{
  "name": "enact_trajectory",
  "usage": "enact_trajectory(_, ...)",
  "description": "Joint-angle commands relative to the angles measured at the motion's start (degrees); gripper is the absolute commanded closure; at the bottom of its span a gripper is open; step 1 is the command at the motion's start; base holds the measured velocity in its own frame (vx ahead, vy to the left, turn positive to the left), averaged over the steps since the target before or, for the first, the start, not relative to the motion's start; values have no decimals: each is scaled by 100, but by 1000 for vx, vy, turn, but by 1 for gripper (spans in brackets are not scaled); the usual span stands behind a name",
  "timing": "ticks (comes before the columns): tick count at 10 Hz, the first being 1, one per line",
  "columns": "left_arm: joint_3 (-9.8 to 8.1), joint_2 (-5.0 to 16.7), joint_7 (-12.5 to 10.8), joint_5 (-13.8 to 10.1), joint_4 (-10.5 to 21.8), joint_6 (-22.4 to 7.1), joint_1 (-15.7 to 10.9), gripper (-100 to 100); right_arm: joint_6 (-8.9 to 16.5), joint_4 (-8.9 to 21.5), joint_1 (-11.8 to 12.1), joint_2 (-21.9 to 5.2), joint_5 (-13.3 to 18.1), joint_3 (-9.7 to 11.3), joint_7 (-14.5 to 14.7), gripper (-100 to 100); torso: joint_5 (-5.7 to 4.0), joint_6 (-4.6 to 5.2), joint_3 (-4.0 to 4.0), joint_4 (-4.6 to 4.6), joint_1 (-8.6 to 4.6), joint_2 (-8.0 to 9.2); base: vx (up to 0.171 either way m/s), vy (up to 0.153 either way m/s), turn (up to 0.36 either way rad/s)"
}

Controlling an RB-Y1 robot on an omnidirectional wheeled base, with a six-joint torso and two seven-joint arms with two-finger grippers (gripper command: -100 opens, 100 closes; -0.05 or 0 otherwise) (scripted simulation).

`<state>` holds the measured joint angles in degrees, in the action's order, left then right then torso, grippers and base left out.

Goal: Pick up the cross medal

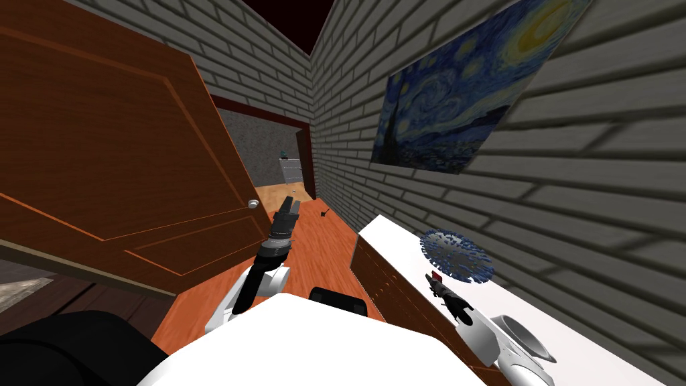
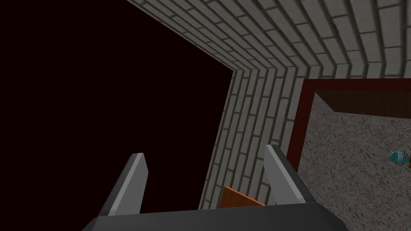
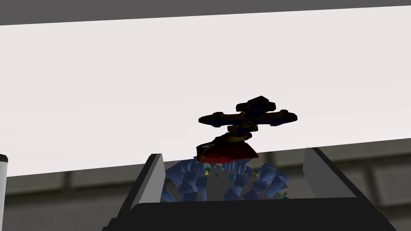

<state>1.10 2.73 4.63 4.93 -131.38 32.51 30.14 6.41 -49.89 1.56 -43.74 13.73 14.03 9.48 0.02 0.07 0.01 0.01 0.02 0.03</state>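
The cross medal (image 3: 247, 115), a dark cross with gold trim on a red ribbon (image 3: 226, 152), lies on a white top (image 3: 120, 88). It sits just ahead of my right gripper (image 3: 237, 176), whose two fingers stand wide open on either side and touch nothing. In the head view the medal (image 1: 437, 275) shows as a small red spot at the tip of the right gripper (image 1: 439, 285), beside a blue spiky ball (image 1: 456, 256). My left gripper (image 1: 293, 202) reaches forward over the floor towards a doorway, open and empty (image 2: 204, 180).
The white top (image 1: 395, 244) caps a brown cabinet along the brick wall on my right. The blue spiky ball (image 3: 224, 182) lies close to the medal. A brown door (image 1: 100, 147) stands open on my left. A small dark object (image 1: 324, 214) lies on the orange floor ahead.
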Motion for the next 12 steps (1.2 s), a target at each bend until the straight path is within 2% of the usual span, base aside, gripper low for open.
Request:
enact_trajectory(1,0,0,0,0,0,0,0,0,0,0,0,0,0,0,0,-100,0,0,0,0,0,0,0,0,0)
enact_trajectory(2,0,0,0,0,0,0,0,0,-10,14,-7,3,2,1,2,0,0,0,1,1,0,2,0,0,0)
enact_trajectory(3,0,0,0,0,0,0,0,0,-56,163,-92,186,150,-126,93,-100,0,0,2,1,0,3,22,-35,-29)
enact_trajectory(5,-1,1,0,0,0,0,0,0,-115,350,-199,415,336,-284,207,-100,-5,0,-6,-2,-22,-11,45,-71,-20)
enact_trajectory(6,-1,1,0,0,0,0,1,0,-120,308,-159,335,275,-239,161,-100,-6,0,-8,-3,-28,-14,20,-35,3)
enact_trajectory(7,0,0,0,0,0,0,0,0,-126,316,-163,346,287,-249,175,100,-4,0,-4,-2,-16,-7,4,-6,2)
enact_trajectory(11,0,0,0,0,0,0,0,0,-125,314,-164,345,285,-249,173,100,-3,0,0,-1,-8,1,0,0,0)
enact_trajectory(12,0,0,0,0,0,0,0,0,-126,313,-164,345,285,-249,173,0,-3,1,0,-1,-8,1,0,0,0)
